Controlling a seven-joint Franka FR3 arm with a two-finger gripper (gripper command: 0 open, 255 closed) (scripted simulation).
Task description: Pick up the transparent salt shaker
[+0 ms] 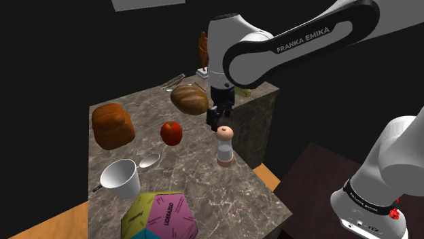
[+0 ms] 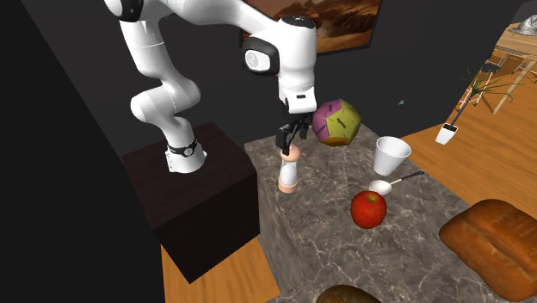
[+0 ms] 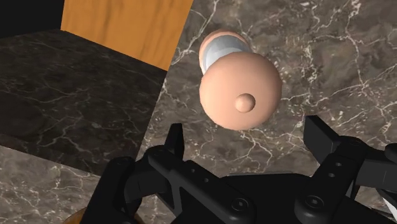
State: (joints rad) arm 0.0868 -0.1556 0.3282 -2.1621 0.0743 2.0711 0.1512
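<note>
the black gripper (image 1: 217,125) hangs right over the salt shaker (image 1: 225,146). its two fingers are spread apart and do not touch the shaker. the shaker stands up straight on the dark stone table (image 1: 197,180), close to the table's edge. it has a round pink top, a pink foot and a see-through middle. in the shoulder view the red apple (image 1: 171,132) is at about nine o'clock from the shaker, the white cup (image 1: 121,178) at about eight o'clock, and the brown bread (image 1: 189,99) at about eleven o'clock.
</note>
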